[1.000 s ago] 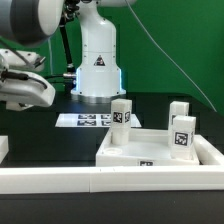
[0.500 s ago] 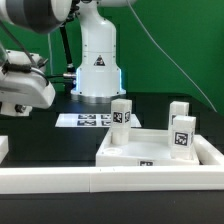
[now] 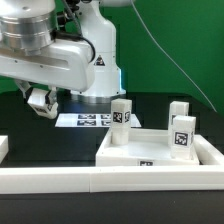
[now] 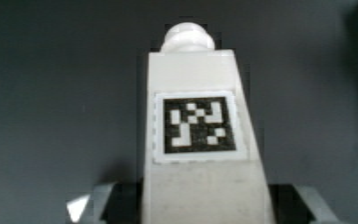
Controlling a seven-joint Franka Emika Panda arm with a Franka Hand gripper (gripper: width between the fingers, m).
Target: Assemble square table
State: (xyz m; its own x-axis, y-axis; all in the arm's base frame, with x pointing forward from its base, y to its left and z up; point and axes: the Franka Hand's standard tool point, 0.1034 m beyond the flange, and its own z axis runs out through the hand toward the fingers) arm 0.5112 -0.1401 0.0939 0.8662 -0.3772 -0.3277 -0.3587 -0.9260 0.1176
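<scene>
The white square tabletop (image 3: 140, 150) lies at the exterior view's right, with three white tagged legs standing on it (image 3: 121, 113), (image 3: 177, 112), (image 3: 183, 135). My gripper (image 3: 40, 101) hangs at the exterior view's left, above the black table. In the wrist view the gripper (image 4: 202, 205) is shut on a fourth white leg (image 4: 197, 90). The leg runs away from the camera, with its tag facing it and a rounded stud at its far end. One dark finger (image 4: 108, 203) presses each side of the leg.
The marker board (image 3: 85, 120) lies in front of the robot base (image 3: 98, 70). A long white border wall (image 3: 110, 181) runs along the front. A white block end (image 3: 3, 148) shows at the exterior view's left edge. A cable hangs at the back right.
The arm has swung from the exterior view's left edge toward the middle and turned. The gripper with the leg now hangs in view, near the marker board.
</scene>
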